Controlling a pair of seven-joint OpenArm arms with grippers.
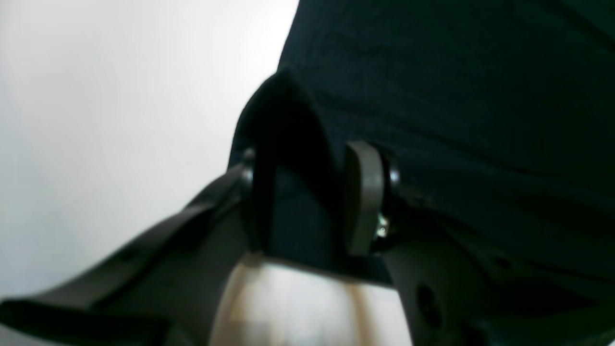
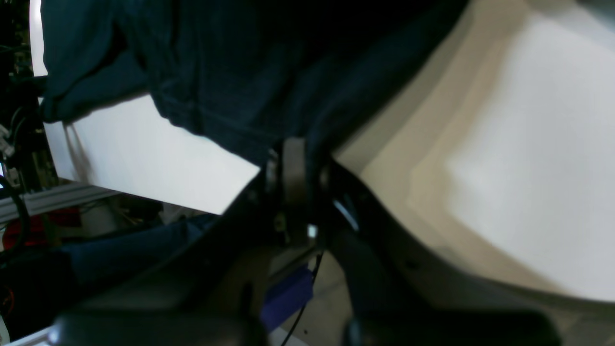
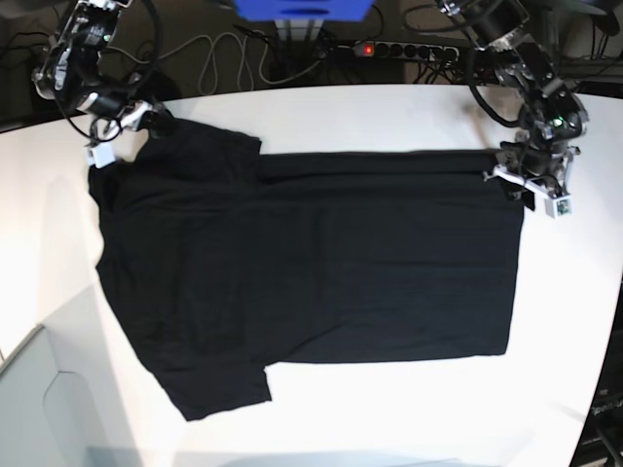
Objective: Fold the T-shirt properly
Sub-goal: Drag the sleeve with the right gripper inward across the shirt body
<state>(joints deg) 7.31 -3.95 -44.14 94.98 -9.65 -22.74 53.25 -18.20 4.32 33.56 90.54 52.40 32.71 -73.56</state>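
The black T-shirt [image 3: 321, 263] lies spread sideways on the white table [image 3: 389, 117], with its sleeves at the left and its hem at the right. No print shows. My left gripper [image 3: 513, 178] sits at the hem's far right corner. In the left wrist view it [image 1: 312, 192] is part open around a fold of the dark cloth [image 1: 456, 96]. My right gripper [image 3: 117, 136] is at the far left sleeve and shoulder. In the right wrist view it [image 2: 302, 163] is shut on the cloth [image 2: 230, 72], which hangs from it above the table.
A power strip [image 3: 409, 49] and cables lie behind the table's back edge, beside a blue box [image 3: 302, 8]. A pale grey panel [image 3: 39, 399] overlaps the front left corner. In the right wrist view the table edge [image 2: 144, 192] has clutter below it.
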